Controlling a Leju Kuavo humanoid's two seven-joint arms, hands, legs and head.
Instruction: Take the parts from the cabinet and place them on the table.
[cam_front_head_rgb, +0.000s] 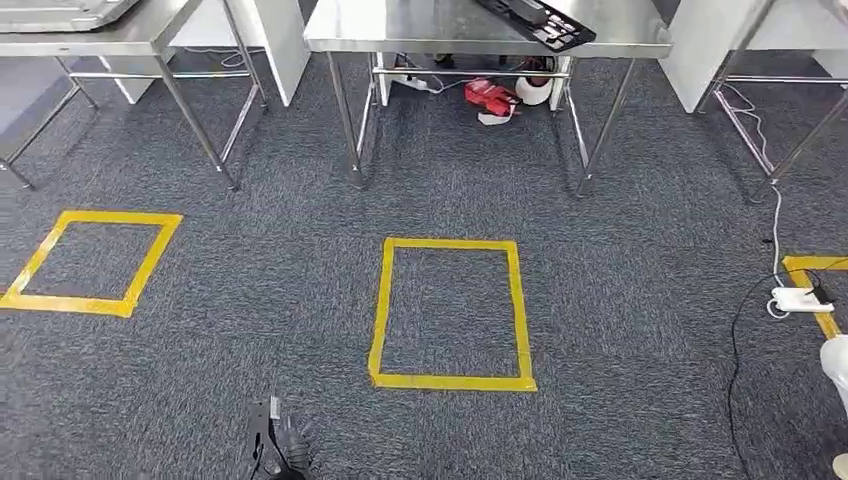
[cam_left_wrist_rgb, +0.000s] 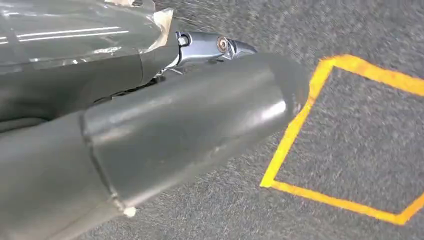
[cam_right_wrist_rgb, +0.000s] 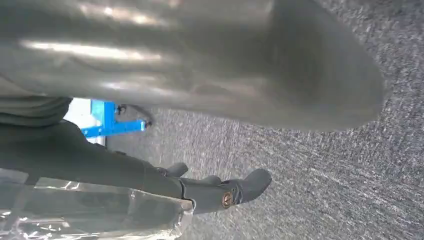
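My left hand (cam_front_head_rgb: 275, 445) hangs low over the grey carpet at the bottom of the head view. In the left wrist view that hand (cam_left_wrist_rgb: 150, 125) has its thick thumb and a silver finger (cam_left_wrist_rgb: 215, 46) stretched out straight with nothing between them. My right hand (cam_right_wrist_rgb: 200, 190) also hangs over the carpet, dark fingers (cam_right_wrist_rgb: 250, 182) extended and nothing in its grasp. Clear plastic film (cam_left_wrist_rgb: 75, 30) lies along the left hand, and similar film (cam_right_wrist_rgb: 90, 215) lies by the right hand's fingers. A steel table (cam_front_head_rgb: 420, 30) stands ahead at the far side.
Yellow tape squares mark the carpet at centre (cam_front_head_rgb: 450, 312) and left (cam_front_head_rgb: 92, 262). A second steel table (cam_front_head_rgb: 100, 35) stands at far left. Red items and cables (cam_front_head_rgb: 492, 95) lie under the middle table. A white plug and cable (cam_front_head_rgb: 797, 298) lie right. A black keyboard-like object (cam_front_head_rgb: 540, 22) rests on the table.
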